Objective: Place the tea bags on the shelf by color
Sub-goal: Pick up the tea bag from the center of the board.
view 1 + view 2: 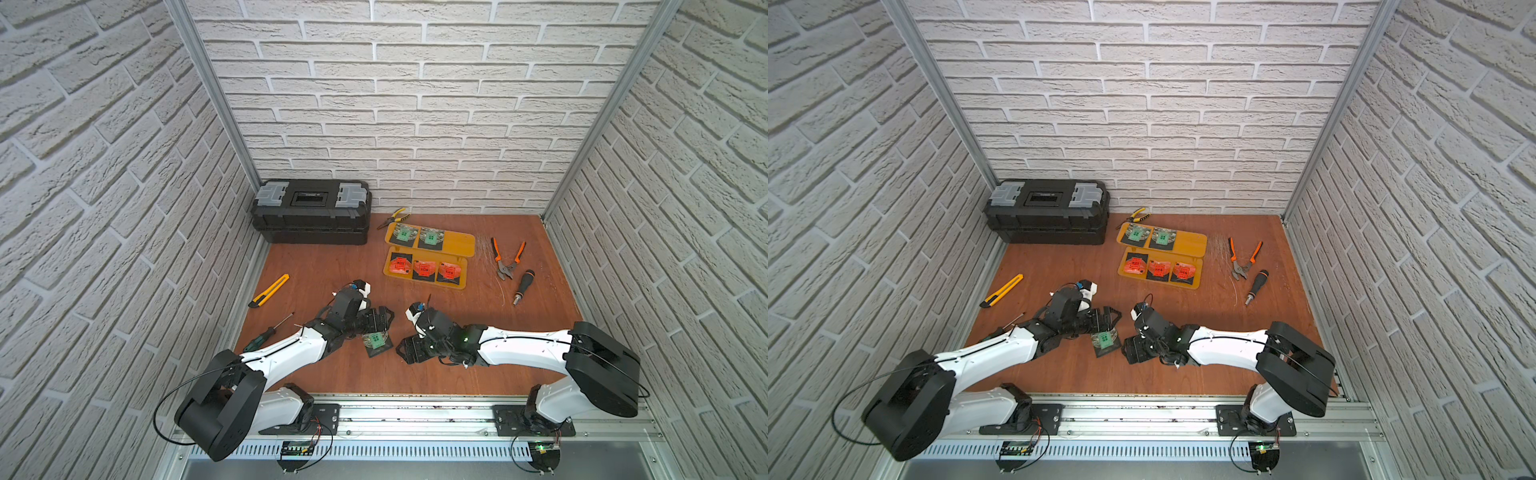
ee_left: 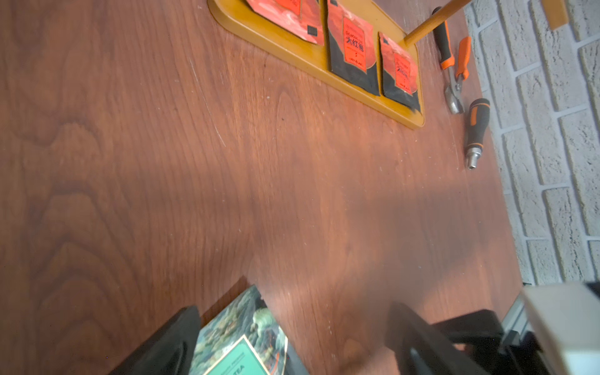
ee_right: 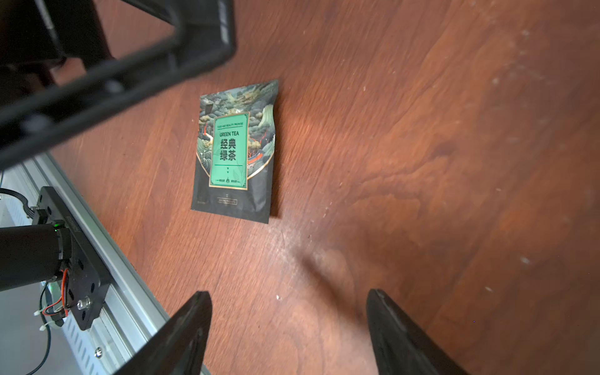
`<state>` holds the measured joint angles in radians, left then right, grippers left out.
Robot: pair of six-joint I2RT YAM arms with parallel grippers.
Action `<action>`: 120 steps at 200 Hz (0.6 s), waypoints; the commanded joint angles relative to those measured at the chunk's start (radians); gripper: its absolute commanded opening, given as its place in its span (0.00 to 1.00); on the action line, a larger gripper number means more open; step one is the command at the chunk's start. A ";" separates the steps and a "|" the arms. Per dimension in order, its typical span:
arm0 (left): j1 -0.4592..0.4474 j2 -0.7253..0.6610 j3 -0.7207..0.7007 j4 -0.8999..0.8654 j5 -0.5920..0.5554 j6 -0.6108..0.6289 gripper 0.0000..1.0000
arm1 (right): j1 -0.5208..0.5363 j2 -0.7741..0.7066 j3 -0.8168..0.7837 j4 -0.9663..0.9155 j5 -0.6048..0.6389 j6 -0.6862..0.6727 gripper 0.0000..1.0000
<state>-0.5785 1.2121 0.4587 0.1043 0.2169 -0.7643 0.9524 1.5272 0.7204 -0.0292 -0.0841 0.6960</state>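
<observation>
A loose green tea bag (image 3: 235,149) lies flat and label up on the wooden table (image 1: 324,266), at about 7 o'clock from the table's middle. It is well apart from the shelf (image 1: 457,243), which stands at about 1 o'clock.

The left gripper (image 2: 293,310) hangs just at 12 o'clock of the bag with its jaws spread wide. In the left wrist view the bag lies between the fingers, close to one of them, and nothing is clamped. The right gripper (image 3: 288,293) sits at 3 o'clock of the bag and points at it, jaws apart and empty — the bag is clear of its fingertips.

The shelf's upper plate holds two green bags (image 1: 402,235) side by side toward its 9 o'clock end, and the lower plate holds three red bags (image 1: 424,269) in a row. A black toolbox (image 1: 311,212) sits at 10 o'clock — orange pliers (image 1: 507,259) at 2 o'clock.
</observation>
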 commanded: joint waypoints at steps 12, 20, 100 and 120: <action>-0.003 -0.074 -0.052 -0.054 -0.022 -0.016 0.95 | -0.010 0.036 0.063 0.046 -0.032 -0.005 0.78; -0.003 -0.089 -0.059 -0.067 -0.021 -0.018 0.95 | -0.013 0.048 0.072 0.046 -0.037 -0.006 0.77; -0.003 -0.201 -0.125 -0.127 -0.010 -0.029 0.87 | -0.059 0.135 0.119 0.087 -0.127 0.027 0.70; -0.004 -0.201 -0.133 -0.117 -0.006 -0.033 0.82 | -0.066 0.150 0.125 0.092 -0.142 0.031 0.67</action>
<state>-0.5785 1.0206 0.3473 -0.0174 0.2077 -0.7910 0.8959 1.6627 0.8223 0.0235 -0.1913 0.7113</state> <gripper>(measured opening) 0.840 0.682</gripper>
